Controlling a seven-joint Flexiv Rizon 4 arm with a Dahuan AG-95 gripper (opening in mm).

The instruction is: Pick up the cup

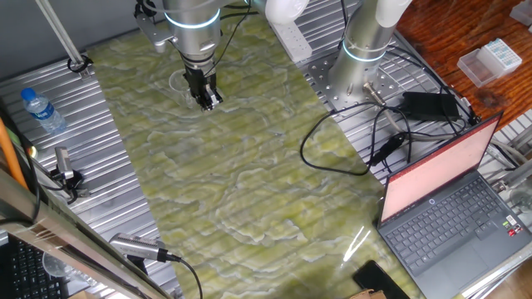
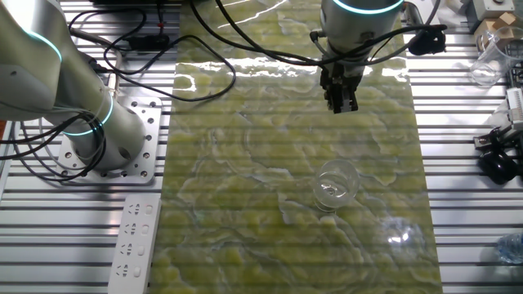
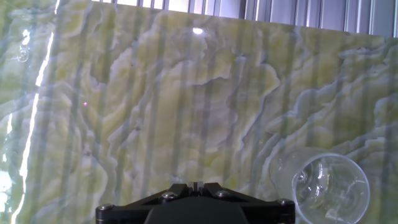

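One fixed view:
Surface: a green-and-cream marbled mat (image 1: 241, 166) lies over a ribbed aluminium table (image 1: 125, 178).
Arm: a silver Flexiv arm with a glowing teal ring (image 1: 193, 25) hangs its black two-finger gripper (image 1: 205, 101) well above the mat.
Fingers: close together, nothing between them; whether they touch, I cannot tell.
Cup: the small clear see-through tumbler (image 1: 181, 81) is only a faint round rim just beside the fingers, on their far-left side.
Room: a clear plastic water bottle with a blue cap (image 1: 42, 110) stands well apart; an open grey laptop with a pink screen (image 1: 453, 199) and black cables (image 1: 349, 137) sit on the opposite side.

The other fixed view:
Cup: plainly upright on the mat (image 2: 336, 184), well apart from the gripper (image 2: 340, 101) and nearer this camera.
Also here: a white power strip (image 2: 132, 242) and the arm's square base plate (image 2: 135, 135).

Hand view:
Surface: the marbled mat (image 3: 155, 118) fills the frame, with ribbed metal at the top edge.
Cup: its open rim (image 3: 330, 188) sits low right, off to one side of the black gripper body (image 3: 194, 206).
Fingers: tips close together at the bottom centre.
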